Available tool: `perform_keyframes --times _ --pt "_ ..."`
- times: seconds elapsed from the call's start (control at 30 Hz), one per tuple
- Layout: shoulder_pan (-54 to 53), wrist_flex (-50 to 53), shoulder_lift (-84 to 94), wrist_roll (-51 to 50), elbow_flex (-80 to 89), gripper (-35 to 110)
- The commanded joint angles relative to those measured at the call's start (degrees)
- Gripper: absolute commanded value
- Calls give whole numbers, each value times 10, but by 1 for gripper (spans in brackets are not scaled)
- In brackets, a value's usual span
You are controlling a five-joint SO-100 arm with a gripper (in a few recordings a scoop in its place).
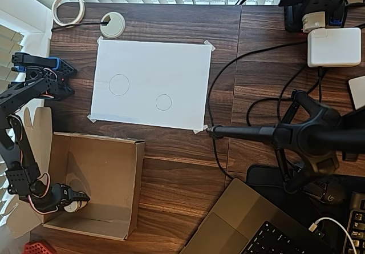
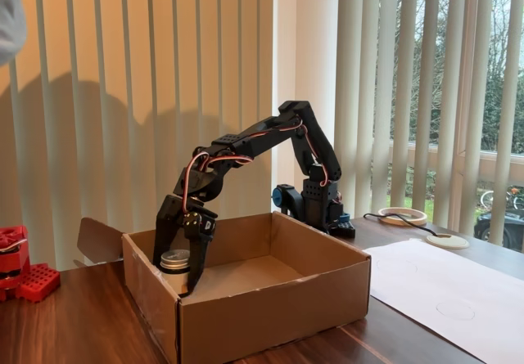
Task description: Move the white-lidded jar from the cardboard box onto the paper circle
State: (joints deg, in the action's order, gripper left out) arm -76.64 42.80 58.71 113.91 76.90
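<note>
Gripper (image 2: 182,259): fingers closing either side of the white-lidded jar (image 2: 174,260), inside the cardboard box (image 2: 270,303) near one corner. Paper circle (image 1: 163,102): on white sheet (image 1: 171,65), well apart from box. Larger circle (image 1: 118,84) beside it.

Overhead straight down; fixed view low, side-on; shared cardboard box (image 1: 94,182)

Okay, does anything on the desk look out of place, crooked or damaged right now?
Nothing looks spilled or broken. The white-lidded jar sits level between the fingers of the end effector, inside the cardboard box. The one slightly untidy spot is the paper sheet, whose tape has lifted at a near corner.
</note>
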Motion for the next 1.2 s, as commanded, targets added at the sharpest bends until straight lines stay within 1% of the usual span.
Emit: perform_keyframes --times 0.0,0.2,0.37,0.57,0.67,0.73,0.87,1.17 --pt "0 -5 34 -4 -11 32" --pt "5 -13 34 -9 -11 28" --pt "7 -17 36 -6 -10 19" --pt "7 -19 40 0 -9 15" --pt "11 -21 47 11 -9 8" --pt "13 -22 52 16 -9 5" --pt "21 -22 73 25 -5 4" --pt "74 -23 169 -24 15 5"
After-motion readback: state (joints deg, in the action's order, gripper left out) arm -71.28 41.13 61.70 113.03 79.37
